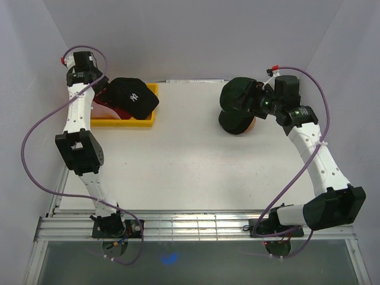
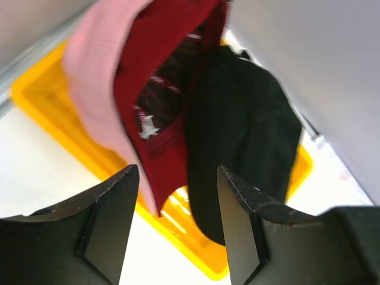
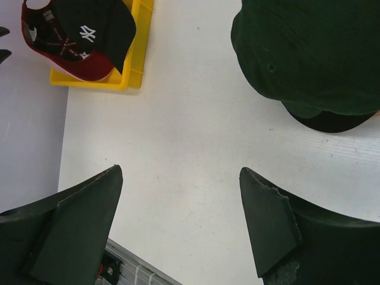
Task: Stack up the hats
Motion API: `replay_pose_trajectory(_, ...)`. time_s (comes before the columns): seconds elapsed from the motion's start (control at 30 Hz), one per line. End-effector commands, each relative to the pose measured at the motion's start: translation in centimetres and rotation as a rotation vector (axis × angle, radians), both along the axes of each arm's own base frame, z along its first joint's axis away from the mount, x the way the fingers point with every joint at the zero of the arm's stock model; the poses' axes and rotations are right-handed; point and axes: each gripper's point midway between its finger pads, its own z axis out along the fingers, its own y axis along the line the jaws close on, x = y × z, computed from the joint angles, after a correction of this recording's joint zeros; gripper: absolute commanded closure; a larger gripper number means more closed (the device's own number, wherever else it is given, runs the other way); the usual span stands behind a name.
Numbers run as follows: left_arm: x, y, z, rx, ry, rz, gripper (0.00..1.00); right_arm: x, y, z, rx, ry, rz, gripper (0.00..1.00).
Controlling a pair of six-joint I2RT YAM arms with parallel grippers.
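The dark red cap (image 2: 172, 71) lies in the yellow tray (image 2: 41, 89) at the table's far left corner, nested between the pink cap (image 2: 95, 77) and the black cap (image 2: 243, 130). Its lower edge points straight into the gap of the left gripper (image 2: 175, 228), whose jaws stand partly open and hold nothing. This arm is plainly the nearer one. The side wall crowds the tray.

The dark green cap (image 1: 237, 98) sits on the wooden stand (image 1: 252, 126) at far right. The right gripper (image 3: 178, 225), spread wide and empty, is just beside it, and bare table (image 1: 190, 160) lies between tray and stand.
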Motion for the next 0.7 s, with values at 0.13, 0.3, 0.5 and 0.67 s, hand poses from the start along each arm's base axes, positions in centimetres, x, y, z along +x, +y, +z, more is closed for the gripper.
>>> replay_pose_trajectory(0.13, 5.8, -3.7, 1.7, -0.093, -0.172, -0.183, 0.31, 0.3, 0.2, 2.8, -0.012, -0.125, 0.037, 0.16)
replay_pose_trajectory(0.3, 8.3, -4.4, -0.3, -0.140, -0.203, -0.197, 0.30, 0.2, 0.1, 4.1, -0.022, -0.147, 0.039, 0.16)
replay_pose_trajectory(0.5, 10.8, -4.6, -1.3, -0.125, -0.254, -0.235, 0.30, 0.3, -0.1, 6.2, -0.040, -0.183, 0.045, 0.15)
replay_pose_trajectory(0.67, 11.8, -4.4, -2.4, -0.114, -0.260, -0.244, 0.30, 0.6, -0.2, 6.3, -0.055, -0.188, 0.044, 0.16)
